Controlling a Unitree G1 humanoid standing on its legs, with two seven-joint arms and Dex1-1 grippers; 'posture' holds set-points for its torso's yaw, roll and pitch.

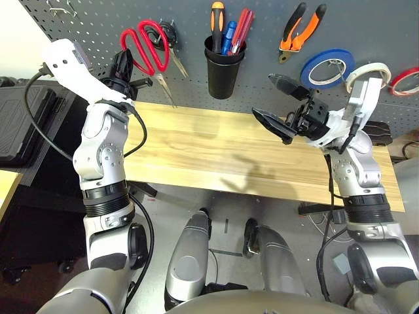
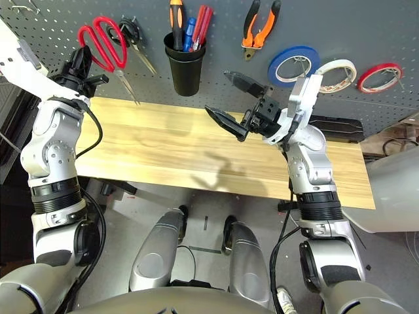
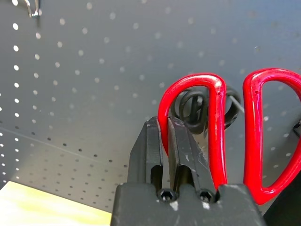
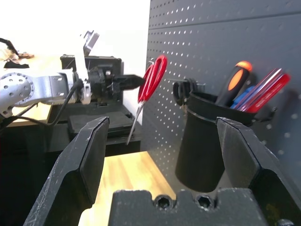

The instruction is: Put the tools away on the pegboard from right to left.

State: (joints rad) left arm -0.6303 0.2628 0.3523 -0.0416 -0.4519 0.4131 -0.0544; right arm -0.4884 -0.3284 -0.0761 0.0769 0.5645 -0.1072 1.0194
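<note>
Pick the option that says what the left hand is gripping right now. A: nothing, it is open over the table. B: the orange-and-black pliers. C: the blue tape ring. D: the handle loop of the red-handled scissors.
D: the left hand is shut on one handle loop of the red-handled scissors, held up against the pegboard.
</note>
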